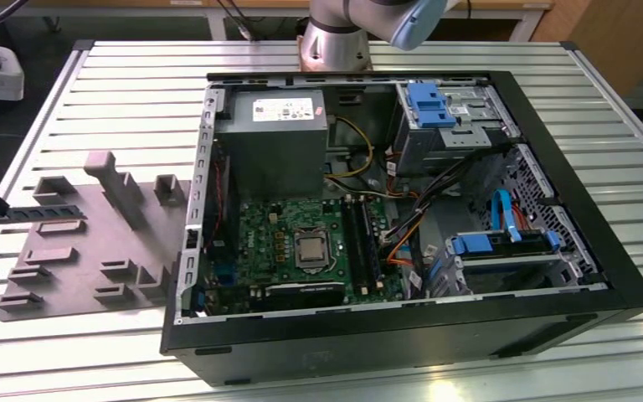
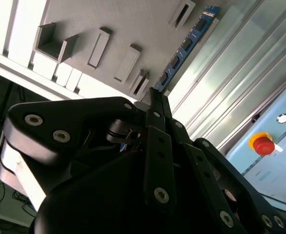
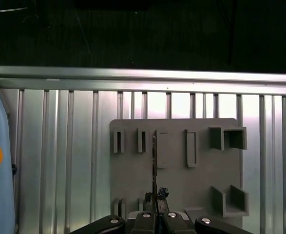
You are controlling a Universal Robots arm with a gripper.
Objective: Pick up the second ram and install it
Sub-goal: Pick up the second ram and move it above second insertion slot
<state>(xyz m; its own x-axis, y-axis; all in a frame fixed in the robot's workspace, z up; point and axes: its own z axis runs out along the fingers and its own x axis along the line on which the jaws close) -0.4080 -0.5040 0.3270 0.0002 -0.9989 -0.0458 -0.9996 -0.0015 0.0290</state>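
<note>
near end of second ram (image 2: 184, 46) hidden behind claw (image 2: 155, 97)

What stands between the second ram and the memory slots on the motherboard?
The gripper holds the second ram at the grey tray. In the exterior view, the tray's tall block and the computer case's side wall stand between it and the memory slots. Nothing visible covers the slots.

Raised blocks of the grey tray (image 1: 81, 251) stand close around the second ram (image 2: 184, 46), which the gripper (image 3: 155, 199) holds clamped. The computer case (image 1: 388, 345) wall rises beside the tray. Inside, cables (image 1: 402, 239) crowd the memory slots (image 1: 361, 243), which are open from above.
</note>
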